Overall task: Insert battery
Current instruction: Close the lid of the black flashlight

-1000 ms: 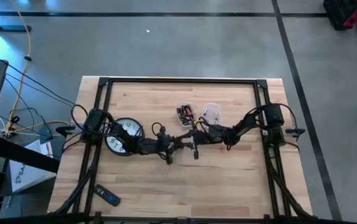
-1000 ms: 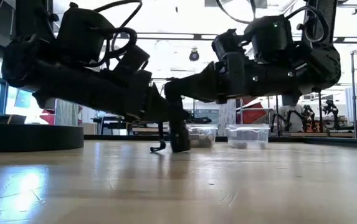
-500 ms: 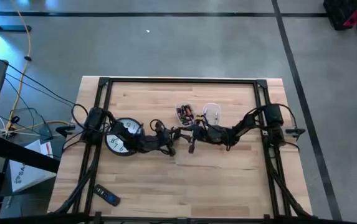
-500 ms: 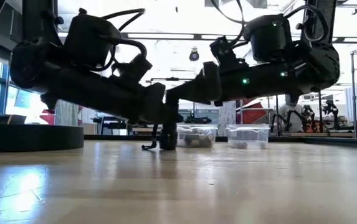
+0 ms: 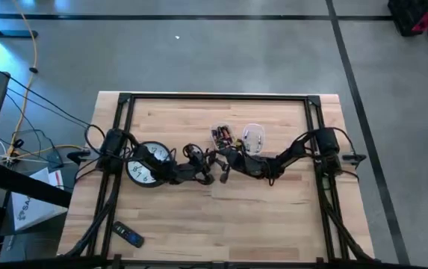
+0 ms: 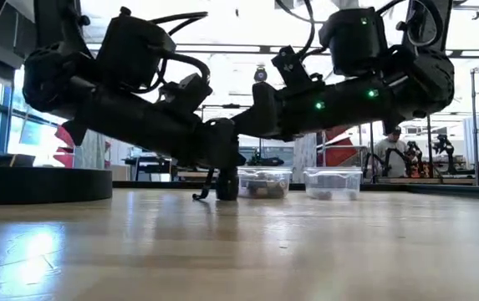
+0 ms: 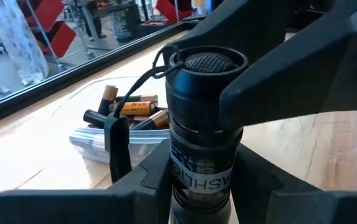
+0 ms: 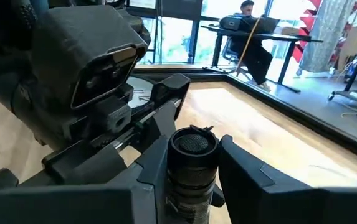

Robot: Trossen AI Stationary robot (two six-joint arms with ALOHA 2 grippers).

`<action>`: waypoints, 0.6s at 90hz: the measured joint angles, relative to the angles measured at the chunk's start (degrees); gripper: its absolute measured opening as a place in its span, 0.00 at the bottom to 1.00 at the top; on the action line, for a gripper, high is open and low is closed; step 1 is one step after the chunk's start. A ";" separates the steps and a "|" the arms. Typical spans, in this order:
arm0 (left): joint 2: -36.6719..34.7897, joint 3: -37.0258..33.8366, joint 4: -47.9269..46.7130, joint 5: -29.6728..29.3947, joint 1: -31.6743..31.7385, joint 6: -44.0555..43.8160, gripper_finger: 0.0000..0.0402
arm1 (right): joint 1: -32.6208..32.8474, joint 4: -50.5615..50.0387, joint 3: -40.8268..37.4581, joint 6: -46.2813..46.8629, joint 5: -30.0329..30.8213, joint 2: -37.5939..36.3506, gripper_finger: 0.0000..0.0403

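Black flashlight (image 7: pixel 203 124) clamped between both end effectors, left (image 7: pixel 197 180) and right (image 8: pixel 190 177), mid-bench by the battery tub (image 7: pixel 125 121); uneven pull could twist it loose.

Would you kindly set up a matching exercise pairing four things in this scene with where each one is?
Things:
1. flashlight
2. wall clock
3. batteries
4. remote control

Places:
A. under the left arm, at the table's left
B. in a clear container
C. near the table's front left corner
D. gripped between both grippers, mid-table

Pairs: 1-D, 2-A, 3-B, 4-C
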 joint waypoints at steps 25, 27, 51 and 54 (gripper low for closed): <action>0.00 0.28 0.27 2.66 -0.47 -0.67 0.23 | -0.09 -9.94 -0.02 1.34 -3.28 -5.28 0.35; 0.00 0.28 0.30 2.66 -0.60 -0.72 0.23 | -0.09 -10.96 -0.02 1.45 -3.48 -5.86 0.36; 0.00 0.23 0.05 4.88 -3.12 -2.02 0.23 | 2.43 -26.58 0.18 1.69 -7.30 -15.05 0.49; 0.00 0.23 -0.01 5.26 -3.32 -2.06 0.23 | 2.73 -29.50 0.57 1.65 -8.14 -16.58 0.51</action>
